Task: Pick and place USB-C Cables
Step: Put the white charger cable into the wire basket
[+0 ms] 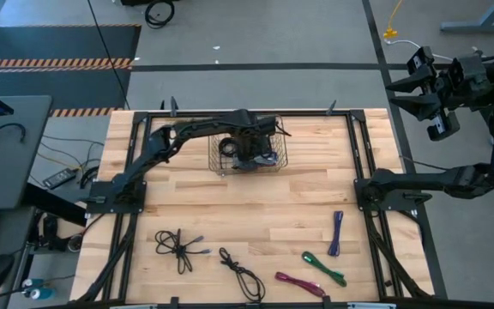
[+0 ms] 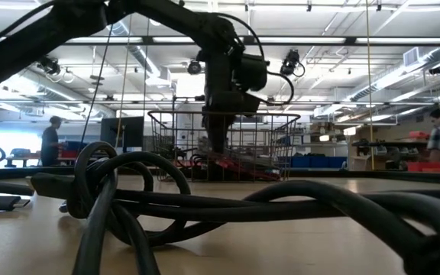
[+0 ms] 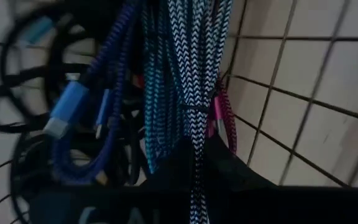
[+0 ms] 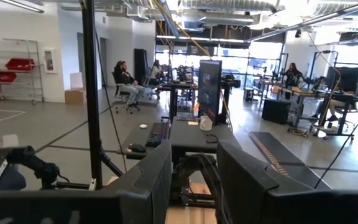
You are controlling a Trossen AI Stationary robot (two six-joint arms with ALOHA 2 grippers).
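My left gripper (image 1: pixel 249 154) reaches down into the wire basket (image 1: pixel 221 163) at the table's far middle, shut on a silver-blue braided USB-C cable (image 3: pixel 191 74). Blue (image 3: pixel 73 106), teal (image 3: pixel 157 112), magenta (image 3: pixel 219 118) and black cables lie heaped in the basket. On the near part of the table lie two black bundles (image 1: pixel 178 247) (image 1: pixel 243 273), a magenta one (image 1: pixel 298 282), a green one (image 1: pixel 324 268) and a purple one (image 1: pixel 336 233). My right gripper (image 1: pixel 424 96) is open and raised beyond the table's far right corner. My left gripper pinches the silver-blue braided cable (image 3: pixel 196 186) between its two fingers (image 3: pixel 166 180), coming from above and pointing down into the basket. The strands run from the fingers onto the heap of cables in the basket. Which part of the bundle it holds, I cannot tell.
The basket's wire walls (image 2: pixel 166 141) surround my left gripper (image 2: pixel 216 141). A black bundle (image 2: pixel 166 206) lies right before the low camera. Bare wood lies between the basket and the near row of cables. People sit and stand in the room behind.
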